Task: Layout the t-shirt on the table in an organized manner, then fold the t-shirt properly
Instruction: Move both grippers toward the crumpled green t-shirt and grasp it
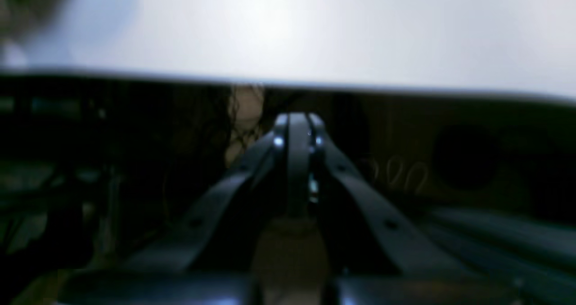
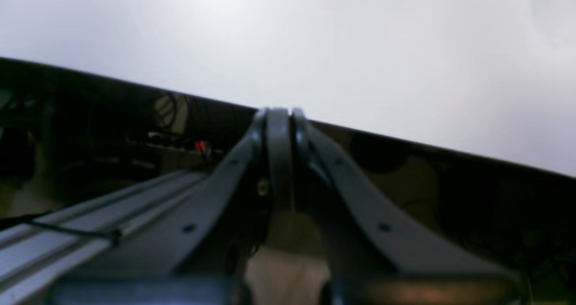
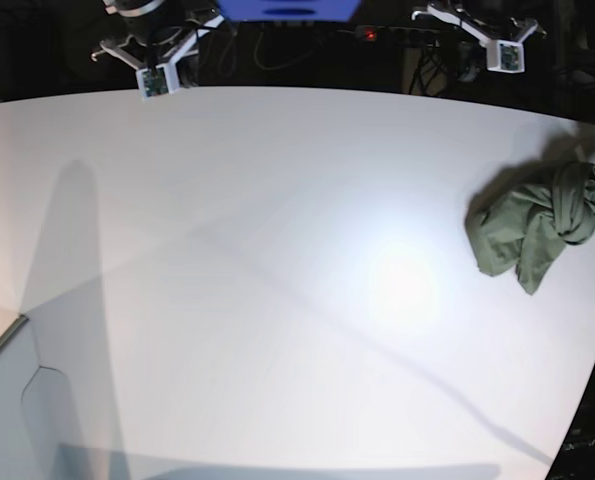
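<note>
Left wrist view: left jaws clenched, tips pressed together, nothing between them, hanging past the bench edge over dark clutter below; white top fills the upper part of the view, blurred; t-shirt partly visible, blurred, at the upper left corner. Right wrist view: right jaws clenched the same way, empty, sitting just off the bench edge, which runs diagonally; dark equipment with a small red light behind, pale metal rails at lower left. Base view: t-shirt crumpled in an olive-green heap near the right edge of the bench, well apart from both jaws. Left jaws parked at the far edge, upper right, the nearer of the two to the shirt; right jaws parked at the far edge, upper left, far across from it. Bench top matte white, curved edge, bright glare patch near centre, long arm shadows across it. Room beyond dark, cables and gear along the back. Heap's long axis runs roughly lower left to upper right, bunched knot at the upper right end; collar and sleeves not distinguishable.
</note>
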Robot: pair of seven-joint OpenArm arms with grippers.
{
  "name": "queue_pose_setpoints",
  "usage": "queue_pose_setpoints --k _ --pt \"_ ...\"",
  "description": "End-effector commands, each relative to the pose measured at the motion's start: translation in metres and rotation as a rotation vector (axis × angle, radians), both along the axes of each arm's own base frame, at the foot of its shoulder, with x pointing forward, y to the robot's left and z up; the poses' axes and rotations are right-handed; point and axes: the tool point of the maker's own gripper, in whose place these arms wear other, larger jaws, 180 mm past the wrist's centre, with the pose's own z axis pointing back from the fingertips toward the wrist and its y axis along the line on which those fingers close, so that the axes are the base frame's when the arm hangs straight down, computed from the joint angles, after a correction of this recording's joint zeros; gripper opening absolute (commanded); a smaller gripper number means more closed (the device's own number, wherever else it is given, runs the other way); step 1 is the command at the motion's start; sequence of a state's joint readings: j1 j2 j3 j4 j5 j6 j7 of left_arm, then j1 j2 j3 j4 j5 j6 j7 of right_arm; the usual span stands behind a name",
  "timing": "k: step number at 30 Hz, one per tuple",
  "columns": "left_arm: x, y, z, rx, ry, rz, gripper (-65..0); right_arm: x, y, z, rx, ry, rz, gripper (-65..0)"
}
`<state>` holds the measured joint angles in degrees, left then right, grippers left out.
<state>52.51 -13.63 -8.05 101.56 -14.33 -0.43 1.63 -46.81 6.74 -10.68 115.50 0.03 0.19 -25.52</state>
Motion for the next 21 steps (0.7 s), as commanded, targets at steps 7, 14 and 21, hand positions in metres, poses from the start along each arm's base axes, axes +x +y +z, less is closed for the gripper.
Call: queue_pose_setpoints --k 7,14,21 --pt "0.021 0.047 0.041 0.032 -0.125 0.125 -46.2 0.045 0.024 0.024 0.058 -0.138 0.028 -63.4" --pt "0.042 0.087 0.061 0.046 -0.220 0.238 -33.1 0.084 0.092 0.058 0.183 -0.278 0.173 -43.1" --pt "0.070 0.105 0.090 0.043 -0.355 0.326 -32.2 0.101 0.146 0.077 0.240 -0.290 0.308 -36.0"
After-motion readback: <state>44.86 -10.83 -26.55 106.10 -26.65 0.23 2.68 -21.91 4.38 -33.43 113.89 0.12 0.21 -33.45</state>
